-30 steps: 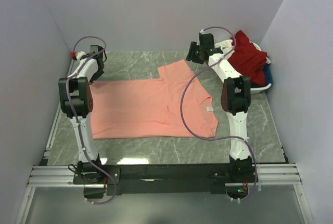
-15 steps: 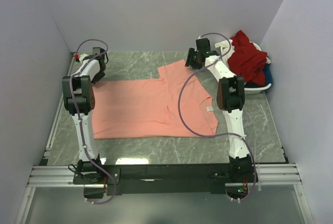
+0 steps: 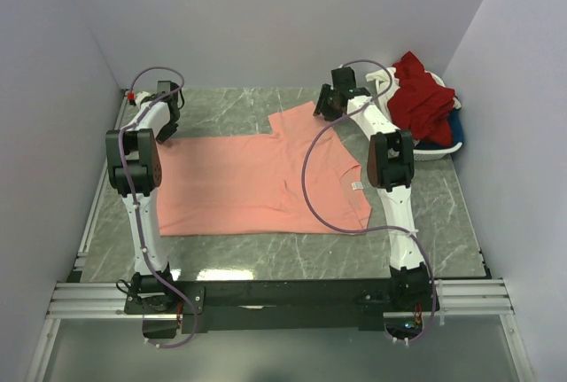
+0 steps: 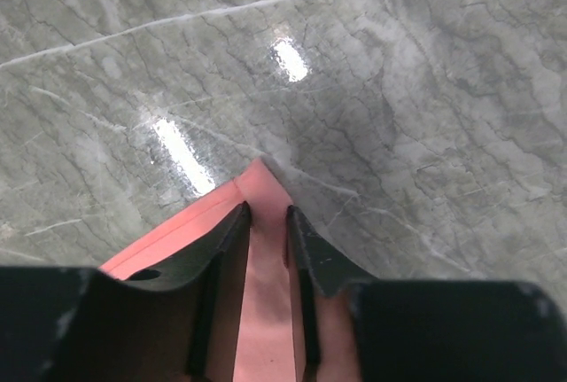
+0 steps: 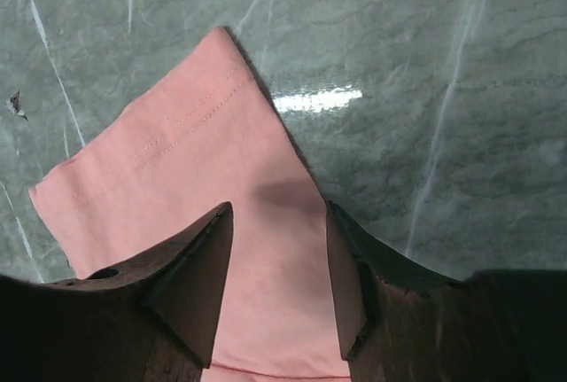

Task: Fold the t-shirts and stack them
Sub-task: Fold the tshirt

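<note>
Nearest me, along the near edge of the worktop (image 3: pixel 443 214), both arm bases sit bolted on the aluminium rail (image 3: pixel 266 298). Just past them the salmon-pink t-shirt (image 3: pixel 257 183) lies flat, its neck label (image 3: pixel 357 186) towards the right edge, 1 sleeve (image 5: pixel 177 143) reaching to the far side.

Over at the shirt's far-left corner, the left gripper (image 4: pixel 267 214) is down on the cloth, jaws narrow with a strip of pink between them. Whether it is actually pinched, I cannot tell. At the far sleeve, the right gripper (image 5: pixel 279 214) stands wide, fingers astride the hem, holding nothing that I can see.

So it looks like early days: just 1 fold made, no stack begun, just 1 shirt laid out and apparently about to be lifted for its next fold.

In the far-right corner the white basket (image 3: pixel 438 153) holds the dark red shirt (image 3: pixel 423 94) heaped on top, blue cloth (image 3: pixel 456 127) beneath, all waiting.

The surface is glossy grey-green marble pattern, catching light; pale lilac walls (image 3: pixel 266 19) close in on 3 sides.
</note>
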